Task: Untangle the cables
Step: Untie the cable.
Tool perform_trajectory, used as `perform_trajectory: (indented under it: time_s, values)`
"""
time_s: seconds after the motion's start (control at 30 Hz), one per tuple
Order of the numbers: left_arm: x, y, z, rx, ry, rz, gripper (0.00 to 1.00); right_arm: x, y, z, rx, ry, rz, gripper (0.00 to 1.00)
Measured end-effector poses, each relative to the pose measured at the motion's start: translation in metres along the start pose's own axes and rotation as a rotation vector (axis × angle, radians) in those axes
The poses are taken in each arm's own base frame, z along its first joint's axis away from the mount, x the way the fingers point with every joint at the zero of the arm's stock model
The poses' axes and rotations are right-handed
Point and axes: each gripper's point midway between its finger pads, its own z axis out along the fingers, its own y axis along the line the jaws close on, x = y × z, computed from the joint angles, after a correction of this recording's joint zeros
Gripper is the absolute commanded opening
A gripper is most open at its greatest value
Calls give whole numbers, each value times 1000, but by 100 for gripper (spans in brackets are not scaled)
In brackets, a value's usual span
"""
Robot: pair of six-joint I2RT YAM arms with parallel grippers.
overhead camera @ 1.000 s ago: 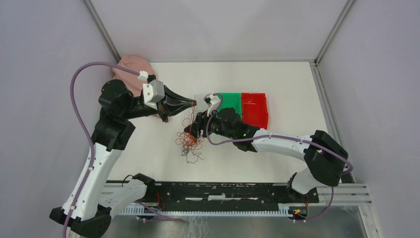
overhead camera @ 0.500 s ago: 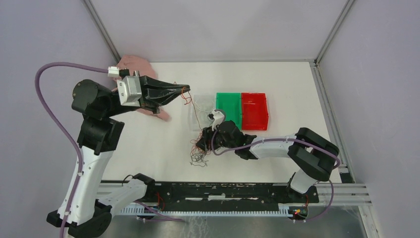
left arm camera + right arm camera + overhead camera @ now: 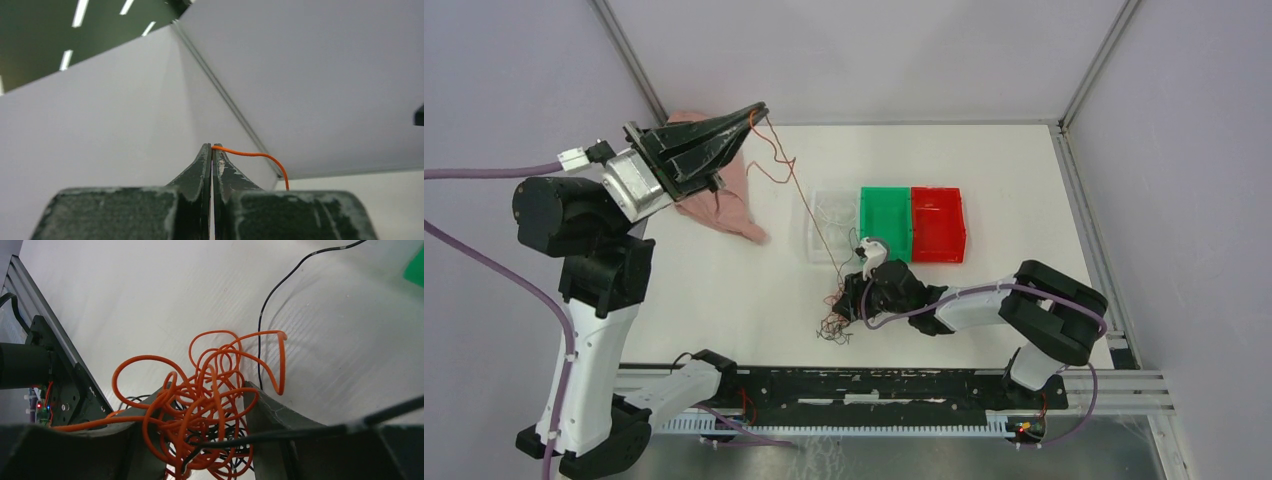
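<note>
Left claw point(image 3: 212, 148) is pinched shut on one orange wire point(image 3: 250, 153), held up high to draw it out. Right claw point(image 3: 207, 390) hugs the tangle of cables point(image 3: 200, 410) low on the counter point(image 3: 724, 290), probably anchoring it so that strand slides free.

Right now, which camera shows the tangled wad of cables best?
The right wrist view: the wad shows close up, orange loops and black strands, between the right gripper's fingers. The top view shows it small on the table. The left wrist view shows only one orange strand pinched by the left gripper.
</note>
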Motion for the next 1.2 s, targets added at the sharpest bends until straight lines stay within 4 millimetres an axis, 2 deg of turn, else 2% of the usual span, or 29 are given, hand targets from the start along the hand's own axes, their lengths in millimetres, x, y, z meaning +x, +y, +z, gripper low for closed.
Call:
perform_trajectory:
  time_s: [0.27,0.53,0.63,0.73,0.83,0.9,1.03,1.1,1.2]
  values:
    - [-30,71,4,-257,-44,447,3,13,-4,-5,3,3,0,61]
    - [-52,124,15,-415,-47,826,3,7,-1,-14,-10,-55,4,62]
    - [-81,145,18,-507,-91,941,3,9,-3,-18,-4,-62,4,66]
    - [-126,163,12,-626,-161,1018,3,19,-12,-23,17,-51,7,70]
    - [-151,161,-3,-673,-179,1027,3,23,-16,-31,30,-45,7,75]
    - [-153,150,-14,-662,-163,1016,3,22,-17,-40,45,-39,2,78]
    - [-137,124,-28,-595,-130,951,3,1,-5,-60,36,-69,-32,79]
    - [-125,114,-30,-555,-113,910,3,-20,9,-69,13,-104,-54,81]
    - [-92,103,-23,-474,-69,831,3,-57,36,-80,-35,-165,-98,82]
